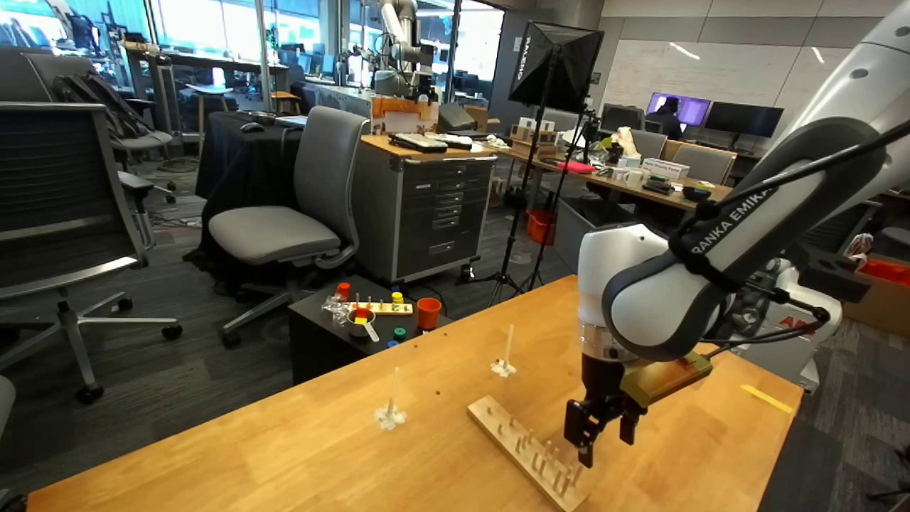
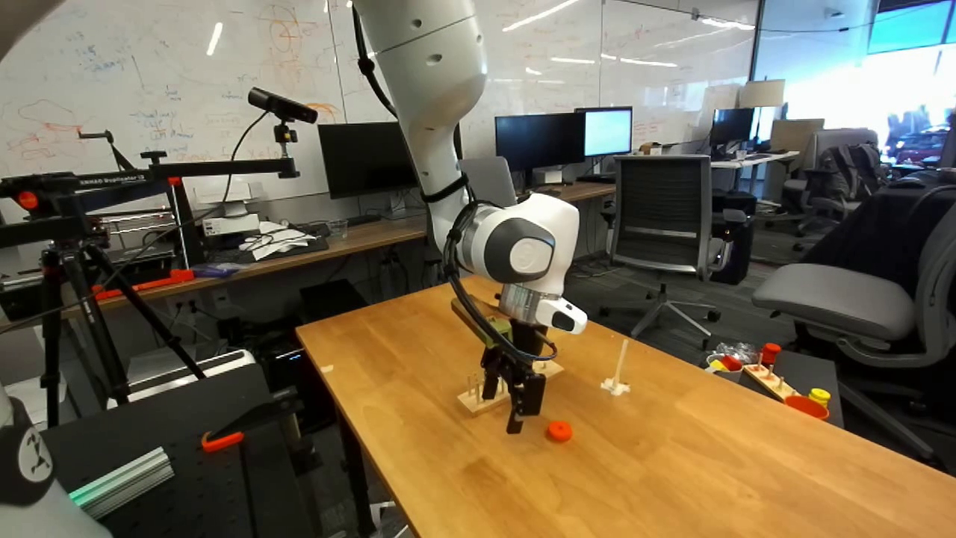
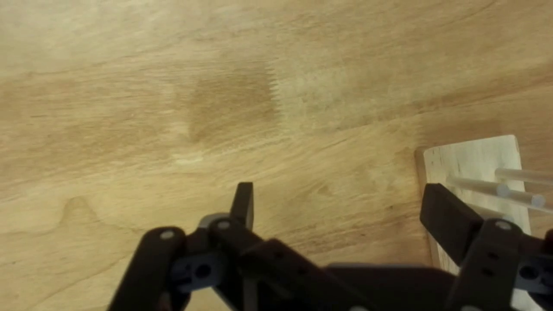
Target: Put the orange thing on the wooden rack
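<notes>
Wrist view: the spread hand (image 3: pixel 338 196) partly hides the wooden rack (image 3: pixel 473 157), cut off below.

Rack pegs (image 3: pixel 475 185) obstruct beside the claw (image 3: pixel 340 201); open tabletop (image 2: pixel 642 471) surrounds the orange disc (image 2: pixel 559 431).

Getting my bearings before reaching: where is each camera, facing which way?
An exterior view: higher than the tabletop, looking across the wooden rack toward drawers; arm, open jaws show.
An exterior view: likewise higher, toward the whiteboard; orange piece, arm and jaws show.
Wrist view: on the arm, facing down at tabletop; open jaws show.
Both exterior views share the arm; all three, the wooden rack.
</notes>
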